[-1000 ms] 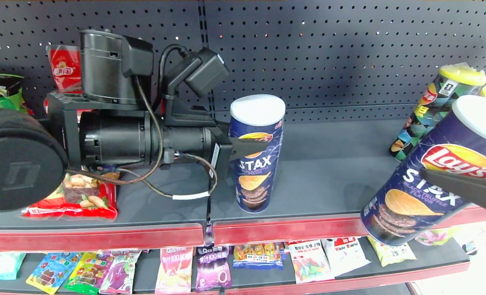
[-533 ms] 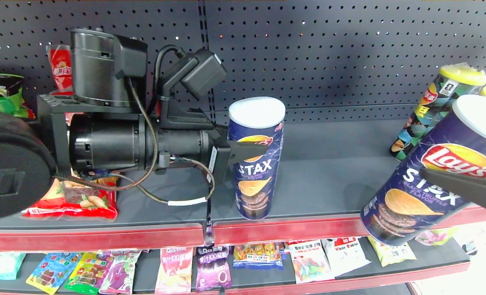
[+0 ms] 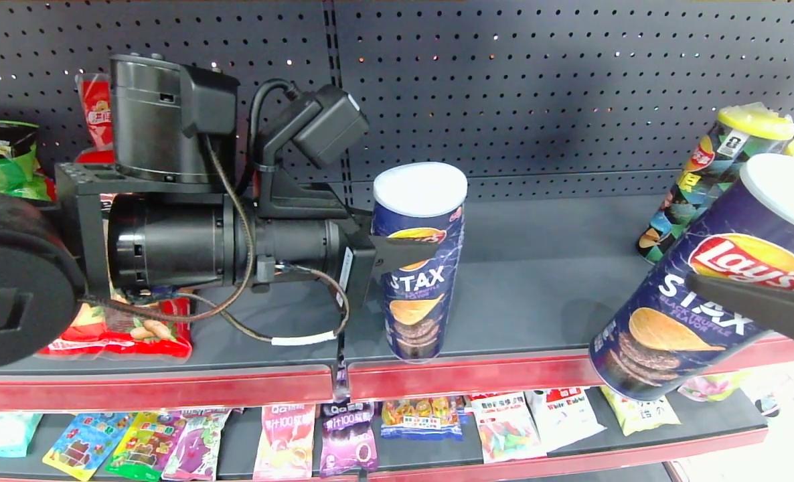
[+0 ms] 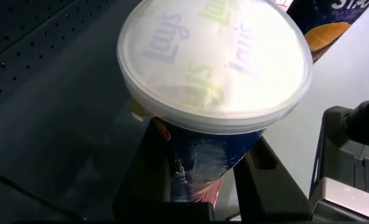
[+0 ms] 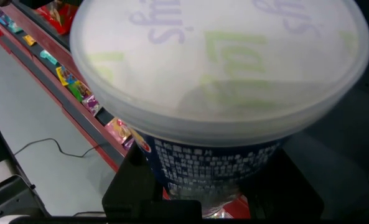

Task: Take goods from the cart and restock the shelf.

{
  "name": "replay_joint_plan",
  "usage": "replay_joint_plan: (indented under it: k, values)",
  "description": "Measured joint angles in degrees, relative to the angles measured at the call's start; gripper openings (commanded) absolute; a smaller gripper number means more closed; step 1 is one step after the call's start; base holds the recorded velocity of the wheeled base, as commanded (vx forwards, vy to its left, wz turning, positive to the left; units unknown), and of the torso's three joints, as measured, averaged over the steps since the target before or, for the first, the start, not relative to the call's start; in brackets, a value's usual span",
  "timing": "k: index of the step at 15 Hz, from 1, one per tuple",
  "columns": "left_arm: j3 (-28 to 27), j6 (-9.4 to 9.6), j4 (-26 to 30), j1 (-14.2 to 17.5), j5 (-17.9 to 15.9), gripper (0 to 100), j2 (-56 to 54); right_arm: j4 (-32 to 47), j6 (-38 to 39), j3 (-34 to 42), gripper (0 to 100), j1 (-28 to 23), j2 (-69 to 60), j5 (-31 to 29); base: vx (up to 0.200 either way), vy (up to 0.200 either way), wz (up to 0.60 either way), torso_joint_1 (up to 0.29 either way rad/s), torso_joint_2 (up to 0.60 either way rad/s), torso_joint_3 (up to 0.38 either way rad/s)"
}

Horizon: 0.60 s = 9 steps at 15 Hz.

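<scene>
A blue chips can [image 3: 418, 268] with a white lid stands upright near the front edge of the dark shelf [image 3: 537, 281], in the middle. My left gripper [image 3: 404, 249] is shut on its upper half, coming in from the left. From the left wrist view I look down on the lid [image 4: 215, 59], with the gripper [image 4: 203, 180] clamping the body below it. A second blue chips can [image 3: 671, 335] hangs tilted at the right, in front of the shelf's red edge, with my right gripper [image 3: 708, 289] shut on it. Its lid [image 5: 221, 56] sits above the gripper [image 5: 209, 186].
A yellow-lidded can [image 3: 711, 177] leans at the shelf's back right. A red peanut bag [image 3: 122, 338] lies front left, a green bag [image 3: 2, 161] and a red pouch [image 3: 99, 110] behind my left arm. Snack packs [image 3: 290, 435] line the lower shelf. Bare shelf lies between the cans.
My left arm has drawn back to the left, and its can has shifted slightly toward the shelf's front edge. The right arm and its can have not moved.
</scene>
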Motion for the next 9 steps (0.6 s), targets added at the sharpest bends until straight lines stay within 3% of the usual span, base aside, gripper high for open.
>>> replay_joint_plan:
  k: [1,2,9]
  values:
    - [0.05,0.06,0.02,-0.1,0.02,0,-0.02,0.0,0.0,0.0,0,0.0,0.0,-0.02,0.0,0.0,0.0,0.0,0.0,0.0]
    - [0.11,0.09,0.05,-0.21,0.0,100,-0.04,0.0,0.0,-0.02,0,0.0,0.04,-0.02,0.0,0.0,0.0,0.0,0.0,0.0]
    - [0.22,-0.11,0.41,-0.38,1.5,100,-0.66,-0.06,-0.21,-1.78,0,0.11,0.8,0.0,0.0,0.0,0.0,0.0,0.0,0.0]
